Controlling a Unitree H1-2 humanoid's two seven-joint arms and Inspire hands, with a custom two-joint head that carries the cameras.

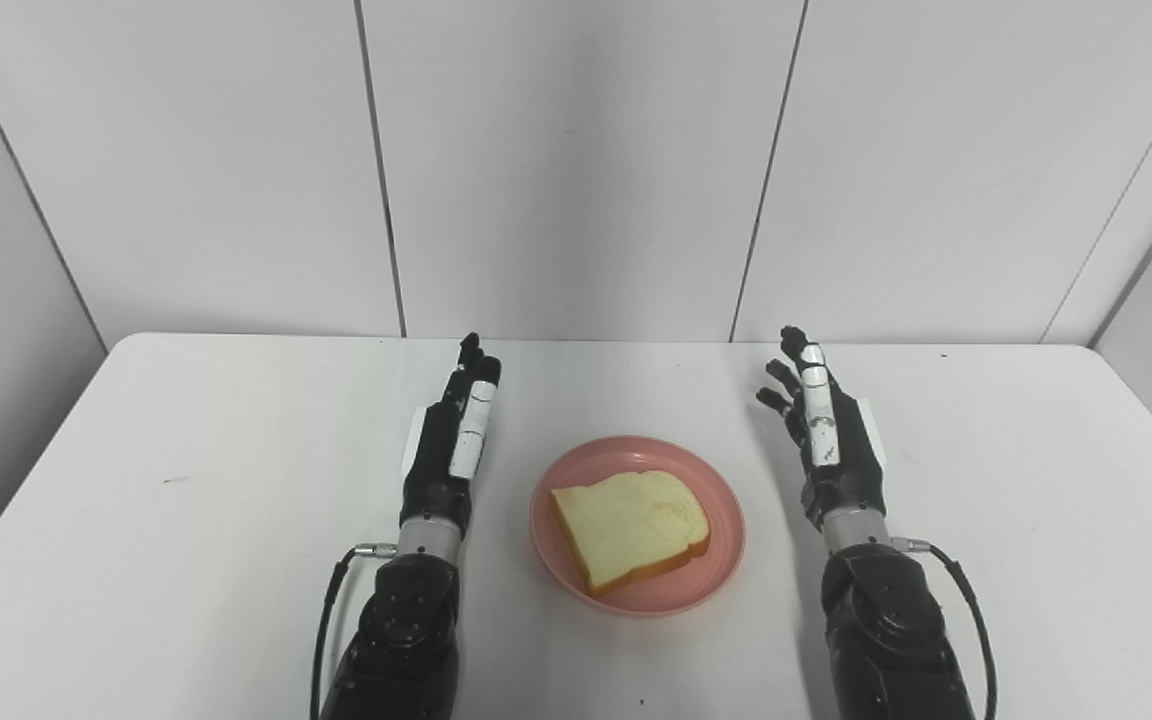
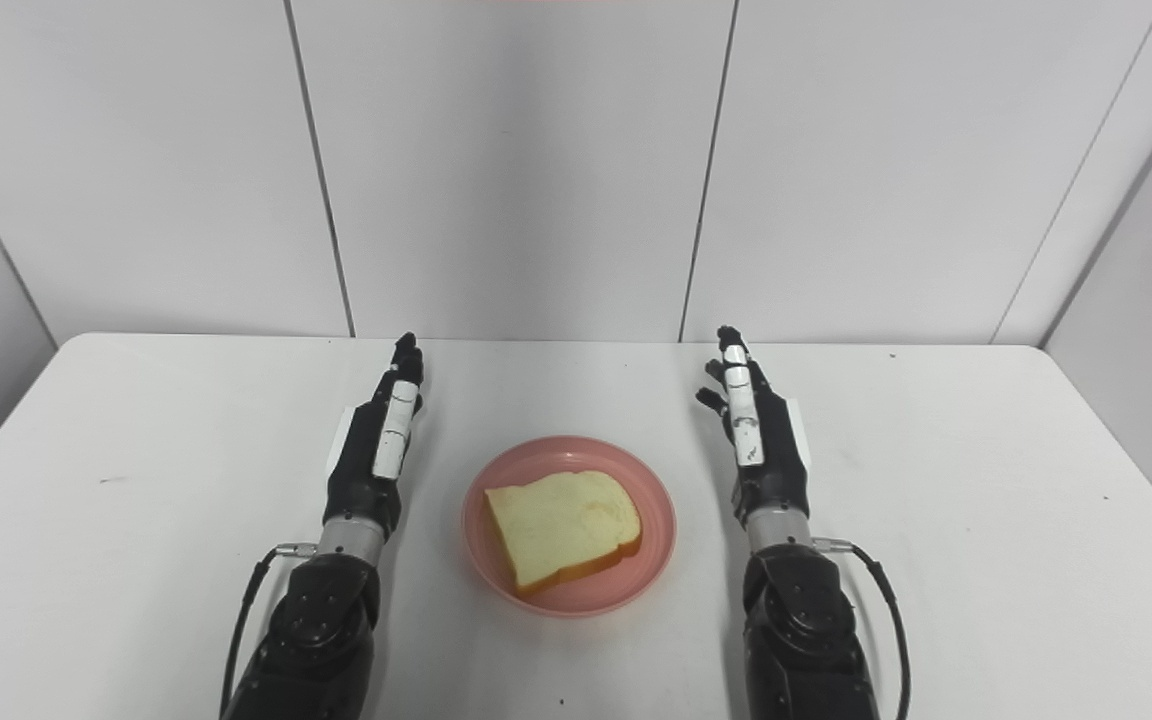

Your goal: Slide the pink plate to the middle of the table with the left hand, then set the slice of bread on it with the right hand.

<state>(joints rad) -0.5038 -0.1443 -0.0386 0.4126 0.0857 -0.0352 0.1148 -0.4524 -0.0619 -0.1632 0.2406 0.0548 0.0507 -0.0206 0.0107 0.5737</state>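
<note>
The slice of bread (image 1: 631,527) lies flat on the pink plate (image 1: 716,560), wholly inside the rim, its crust edge toward the near right. The plate sits near the middle of the tabletop (image 1: 186,500), somewhat toward the near edge, between the two hands. Judged from this layout, both steps of the task appear complete. The left hand (image 1: 451,440) stands just beside the plate's left side, edge-on, fingers extended and close together, holding nothing and not touching the plate. The right hand (image 1: 826,430) stands a little farther off on the right, spread and likewise empty. Risk from here is slight: a sideways sweep of either hand on withdrawal could nudge the plate rim and shift it off centre or toward the near edge; the left hand, being closer, is the likelier cause. The bread is loose and could slide if the plate is jolted. Open room is ample: bare surface lies to the left, right and behind the hands, and all tabletop edges are well apart from the plate.
</note>
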